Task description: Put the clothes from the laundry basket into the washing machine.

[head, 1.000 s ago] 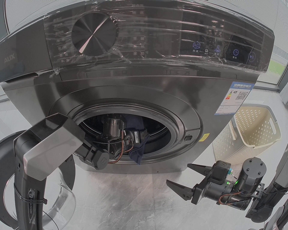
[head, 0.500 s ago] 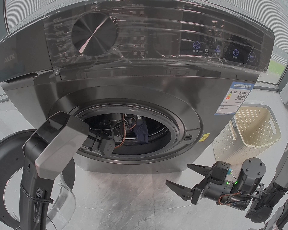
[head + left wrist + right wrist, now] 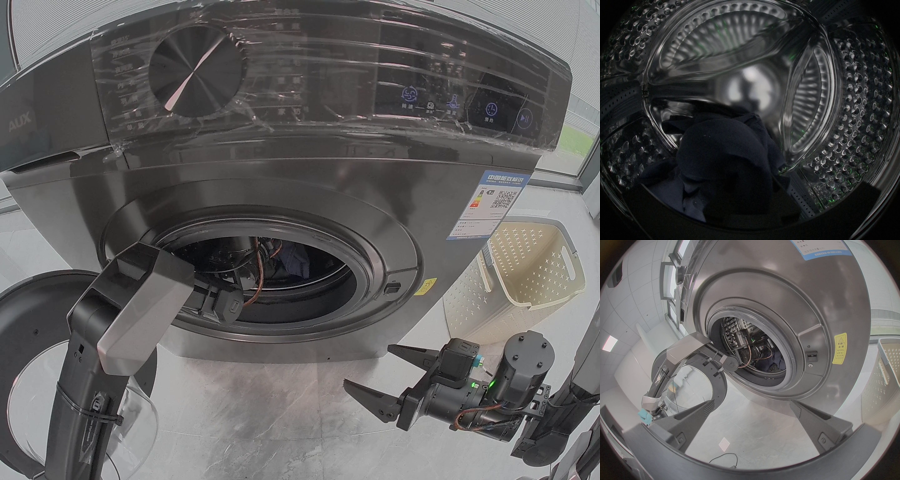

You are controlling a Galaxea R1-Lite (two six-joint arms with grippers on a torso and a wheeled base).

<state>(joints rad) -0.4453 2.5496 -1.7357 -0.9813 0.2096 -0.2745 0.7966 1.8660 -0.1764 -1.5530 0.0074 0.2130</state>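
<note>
Right pincer (image 3: 367,366) of mine hangs low over the grey floor (image 3: 262,406) in front of the washing machine (image 3: 300,181), its two dark fingers spread wide apart with nothing between them; from its own wrist they frame the round opening from below. My left pincer (image 3: 270,249) is deep inside the opening, the arm passing over the lower left of the rim. It grips the dark blue garment (image 3: 725,150), which is bunched right in front of its camera and covers the lower part of its view. That garment lies within the perforated steel drum (image 3: 856,93), heaped low and toward the front, and from my head a fold of it (image 3: 295,261) shows just beside my left wrist, inside the opening. The round glass door (image 3: 25,350) stands swung open at my left, beside my left arm. The cream laundry basket (image 3: 531,262) sits on the floor at the right of the machine, close against its side, behind my right arm, and the part of its inside that I can see holds no clothes.
</note>
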